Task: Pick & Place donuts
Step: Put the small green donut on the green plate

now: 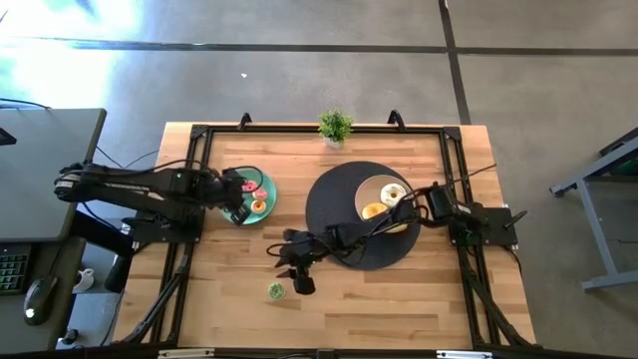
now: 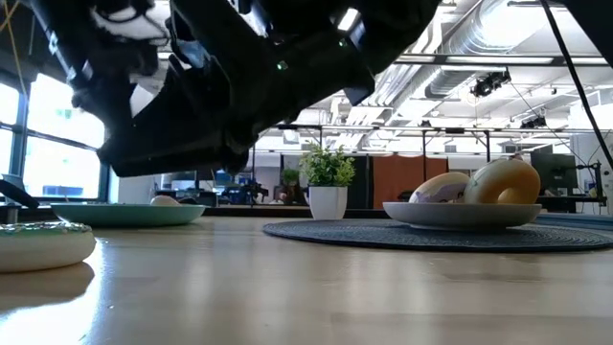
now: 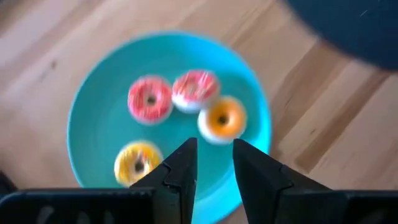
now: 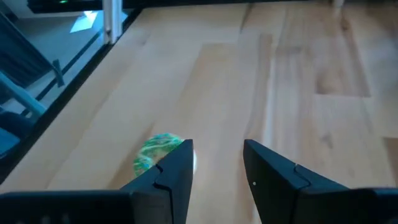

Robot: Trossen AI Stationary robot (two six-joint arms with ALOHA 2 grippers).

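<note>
You have four donuts [image 3: 186, 115] on the teal plate [image 3: 93, 112] under the empty, slightly parted left gripper [image 3: 211, 163], two on the beige plate [image 1: 367, 195], one green donut [image 4: 155, 153] beside the spread right gripper [image 4: 217, 163].

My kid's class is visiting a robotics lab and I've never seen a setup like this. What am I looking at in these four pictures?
Two dark robot arms work at a wooden table. One picture looks straight down from above, one looks level across the tabletop, and two come from cameras on the arms' wrists.

The left gripper hovers open over a teal plate holding four toy donuts: two pink, one orange, one yellow. The right gripper, open and empty, is just beside a green donut lying on the bare wood.

A beige plate with two more donuts sits on a dark round mat. A small potted plant stands at the far edge.
</note>
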